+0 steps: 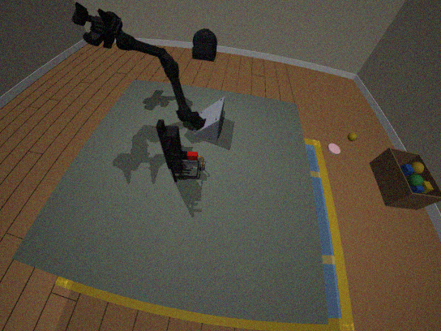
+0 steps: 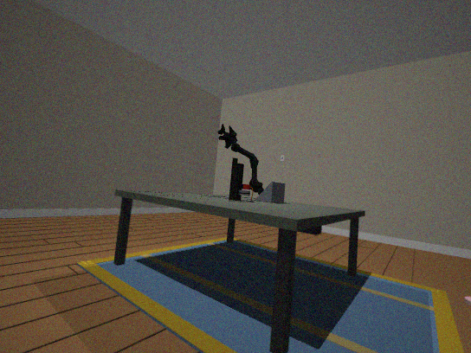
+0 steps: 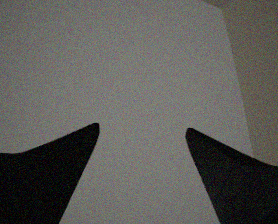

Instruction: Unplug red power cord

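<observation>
Gripper raised high at about 10 o'clock from the table centre, fingers spread wide, nothing between them; wrist view shows only bare ceiling and wall. Red plug sits at the power strip near table centre, beside an upright dark panel. Whether it is seated in the socket cannot be told. Gripper well apart from both.

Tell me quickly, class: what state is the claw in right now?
Claw: open, fingers spread wide, holding nothing, raised high above the table and away from the red plug.
</observation>
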